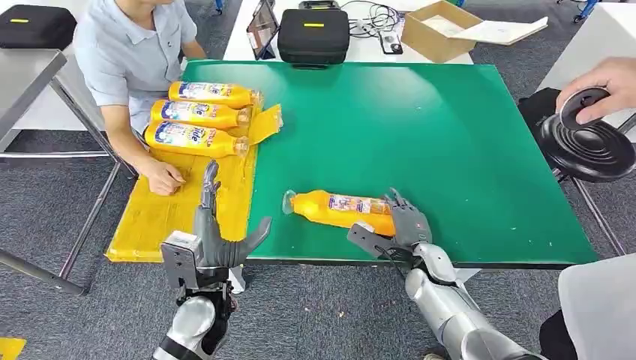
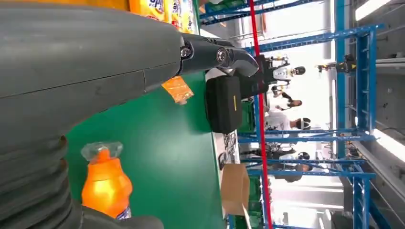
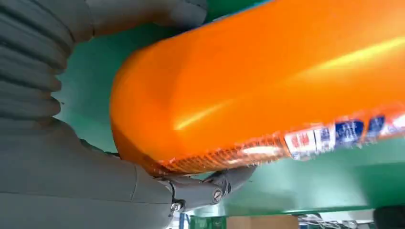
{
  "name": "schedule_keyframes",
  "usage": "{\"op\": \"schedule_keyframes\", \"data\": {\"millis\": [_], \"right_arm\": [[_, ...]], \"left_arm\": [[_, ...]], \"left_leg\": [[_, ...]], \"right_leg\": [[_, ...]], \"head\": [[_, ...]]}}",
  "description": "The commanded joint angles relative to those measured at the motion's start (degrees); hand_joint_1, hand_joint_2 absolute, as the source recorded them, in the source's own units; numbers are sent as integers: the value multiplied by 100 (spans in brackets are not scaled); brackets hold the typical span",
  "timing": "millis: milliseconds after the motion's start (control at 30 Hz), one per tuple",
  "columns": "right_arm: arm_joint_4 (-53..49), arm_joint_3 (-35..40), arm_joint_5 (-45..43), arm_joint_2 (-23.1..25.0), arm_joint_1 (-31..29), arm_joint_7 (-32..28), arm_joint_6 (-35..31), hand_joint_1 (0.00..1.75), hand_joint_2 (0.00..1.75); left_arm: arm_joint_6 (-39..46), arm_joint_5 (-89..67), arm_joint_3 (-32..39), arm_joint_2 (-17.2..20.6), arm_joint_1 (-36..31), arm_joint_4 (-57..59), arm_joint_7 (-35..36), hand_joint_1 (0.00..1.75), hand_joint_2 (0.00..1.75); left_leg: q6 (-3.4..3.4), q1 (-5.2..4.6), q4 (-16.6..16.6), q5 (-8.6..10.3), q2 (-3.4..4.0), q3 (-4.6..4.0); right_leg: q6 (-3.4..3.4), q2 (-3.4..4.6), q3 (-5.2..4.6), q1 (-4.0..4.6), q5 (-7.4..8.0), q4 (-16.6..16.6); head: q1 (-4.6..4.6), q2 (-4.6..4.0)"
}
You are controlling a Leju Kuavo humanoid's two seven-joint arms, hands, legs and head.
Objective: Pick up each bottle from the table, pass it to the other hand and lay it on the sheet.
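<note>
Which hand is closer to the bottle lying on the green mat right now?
Right. The right hand is around the base end of the orange bottle, fingers against it. The left hand is apart from it, open, beyond its cap end, over the edge of the yellow sheet.

On the green-topped desk (image 1: 420, 127), the yellow cardboard sheet (image 1: 157, 210) lies at nine o'clock, three orange plastic bottles (image 1: 196, 117) side by side on its far end. A fourth orange bottle (image 1: 337, 208) lies at six o'clock, the right hand (image 1: 401, 225) at its base.
</note>
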Motion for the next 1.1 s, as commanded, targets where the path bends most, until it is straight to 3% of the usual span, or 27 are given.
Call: {"op": "schedule_keyframes", "data": {"millis": [33,367,467,533,600,767,900,967,1100], "right_arm": [[487,110,-28,-67,-77,-33,27,175,175],[589,26,-135,-43,-21,-183,140,175,175],[385,-291,-541,37,134,-677,39,175,175],[60,-697,-1170,252,304,-1334,13,175,175],[-416,-996,-1684,472,500,-1573,-87,175,175],[-1959,-1074,-2533,559,1019,-1515,-96,175,175],[-2975,-1124,-3048,575,1377,-1596,-336,175,175],[-3584,-1080,-3262,597,1606,-1630,-521,175,175],[-4087,-911,-3422,634,1755,-1634,-619,175,175]], "left_arm": [[-14,48,17,115,-228,395,37,0,175],[-61,56,-1,127,-243,461,43,0,175],[-46,134,79,88,-152,379,-62,0,175],[502,-2,322,-49,-22,274,-471,0,175],[463,644,622,-183,101,186,-277,0,175],[520,1015,699,-134,295,67,-398,0,175],[353,1455,708,-95,316,162,-45,0,175],[-479,2606,663,71,270,438,1022,0,175],[-433,2510,675,107,238,520,651,0,175]], "left_leg": [[-10,9,-5,0,-8,10],[-8,8,-6,1,-9,11],[-11,13,-8,0,-8,16],[-9,10,-7,-1,-2,17],[-12,13,-7,-4,11,18],[-9,6,-1,-5,17,-1],[-9,10,3,-7,3,-19],[-10,12,1,-8,6,-14],[-12,8,-2,-4,-3,-14]], "right_leg": [[-14,-9,15,10,-1,-9],[-11,-11,16,9,0,-10],[-15,-10,23,14,0,-15],[-13,-5,19,11,-1,-11],[-16,6,18,14,0,-13],[-10,10,-3,10,0,0],[-11,5,-16,14,-3,1],[-12,5,-11,14,-5,1],[-15,-1,-10,7,-4,0]], "head": [[0,0],[0,0],[0,0],[0,0],[0,0],[0,0],[0,0],[0,0],[0,0]]}}
